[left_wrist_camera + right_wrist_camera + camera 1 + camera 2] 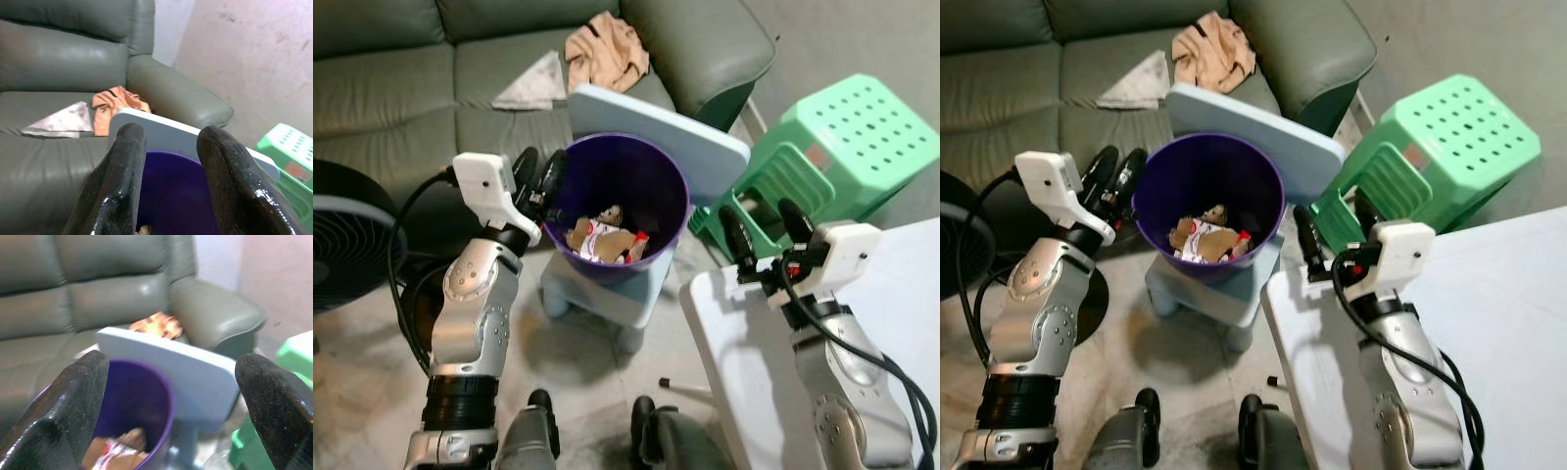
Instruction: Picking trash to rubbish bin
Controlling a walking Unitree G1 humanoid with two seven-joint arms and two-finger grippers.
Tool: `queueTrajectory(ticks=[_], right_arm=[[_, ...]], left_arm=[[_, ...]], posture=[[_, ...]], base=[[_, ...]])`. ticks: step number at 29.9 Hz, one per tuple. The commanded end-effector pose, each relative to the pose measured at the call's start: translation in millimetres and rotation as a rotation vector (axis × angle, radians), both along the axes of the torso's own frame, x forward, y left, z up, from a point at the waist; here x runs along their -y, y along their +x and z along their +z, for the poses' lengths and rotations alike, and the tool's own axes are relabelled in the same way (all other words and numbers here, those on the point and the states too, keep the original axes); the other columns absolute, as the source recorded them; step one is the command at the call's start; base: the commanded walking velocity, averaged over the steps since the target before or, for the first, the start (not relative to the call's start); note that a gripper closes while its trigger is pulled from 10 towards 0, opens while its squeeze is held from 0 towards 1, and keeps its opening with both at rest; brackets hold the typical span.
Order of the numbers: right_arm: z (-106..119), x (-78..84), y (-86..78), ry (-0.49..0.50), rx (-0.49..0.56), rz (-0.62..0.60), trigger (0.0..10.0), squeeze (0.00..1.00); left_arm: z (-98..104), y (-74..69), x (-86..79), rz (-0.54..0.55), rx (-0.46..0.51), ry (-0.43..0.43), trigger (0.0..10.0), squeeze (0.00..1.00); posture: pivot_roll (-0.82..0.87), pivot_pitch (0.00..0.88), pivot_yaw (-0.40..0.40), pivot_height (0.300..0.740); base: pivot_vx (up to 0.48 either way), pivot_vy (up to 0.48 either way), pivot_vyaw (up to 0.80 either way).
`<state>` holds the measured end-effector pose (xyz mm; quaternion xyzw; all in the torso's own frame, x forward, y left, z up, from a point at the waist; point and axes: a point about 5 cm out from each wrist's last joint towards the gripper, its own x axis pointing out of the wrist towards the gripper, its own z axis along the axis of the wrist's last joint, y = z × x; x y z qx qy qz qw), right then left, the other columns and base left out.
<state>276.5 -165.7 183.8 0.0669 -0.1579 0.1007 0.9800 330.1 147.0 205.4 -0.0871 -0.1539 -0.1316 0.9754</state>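
some trash (605,240) sits in your bin (619,157); both grippers, left (540,174) and right (766,227), are spread and empty.

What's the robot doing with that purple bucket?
It is putting trash in the bin, a purple one standing on a pale blue stool in front of a sofa. Some crumpled trash already lies at the bottom. The left gripper is at the bin's rim, fingers a little apart and holding nothing. The right gripper is open and empty, near a green stool.
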Motion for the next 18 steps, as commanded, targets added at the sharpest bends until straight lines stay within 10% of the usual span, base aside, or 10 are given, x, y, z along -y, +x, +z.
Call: queueTrajectory(ticks=[1,18], right_arm=[[-3.4,8.5,1.7,0.000,-0.003,-0.057,10.0,0.00],[-8.5,15.7,22.1,-0.038,0.011,-0.118,10.0,0.00]], left_arm=[[-0.8,-3.6,-7.2,0.047,-0.002,0.015,10.0,0.00],[1.7,-3.5,-23.1,0.117,0.001,-0.017,10.0,0.00]], posture=[[0.00,0.171,-0.061,0.740],[0.01,0.109,-0.067,0.740]], base=[[0.000,0.000,0.00],[0.000,0.000,0.00]])
